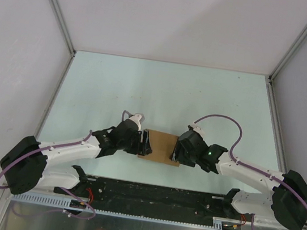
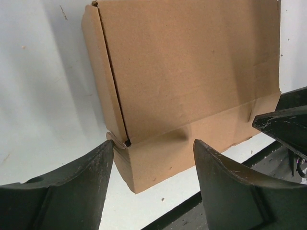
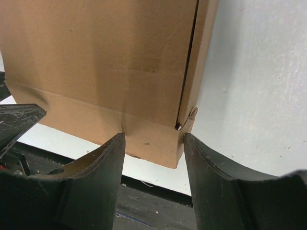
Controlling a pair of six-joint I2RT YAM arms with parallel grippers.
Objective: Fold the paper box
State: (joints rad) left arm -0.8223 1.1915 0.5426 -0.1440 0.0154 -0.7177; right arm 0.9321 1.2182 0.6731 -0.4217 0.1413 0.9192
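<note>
The paper box [image 1: 160,145] is a small brown carton lying flat near the table's front edge, lid down. My left gripper [image 1: 144,143] is open at its left end; in the left wrist view [image 2: 152,165] the box's near left corner [image 2: 144,163] lies between the fingertips [image 2: 100,163]. My right gripper [image 1: 178,149] is open at its right end; in the right wrist view [image 3: 154,148] its fingers [image 3: 114,148] straddle the near right corner of the box [image 3: 153,141]. Whether the fingers touch the cardboard I cannot tell.
The pale table surface [image 1: 162,93] is enclosed by grey walls at the left, back and right. A black base rail [image 1: 153,195] runs along the near edge just in front of the box. The right gripper's black body shows in the left wrist view [image 2: 283,124].
</note>
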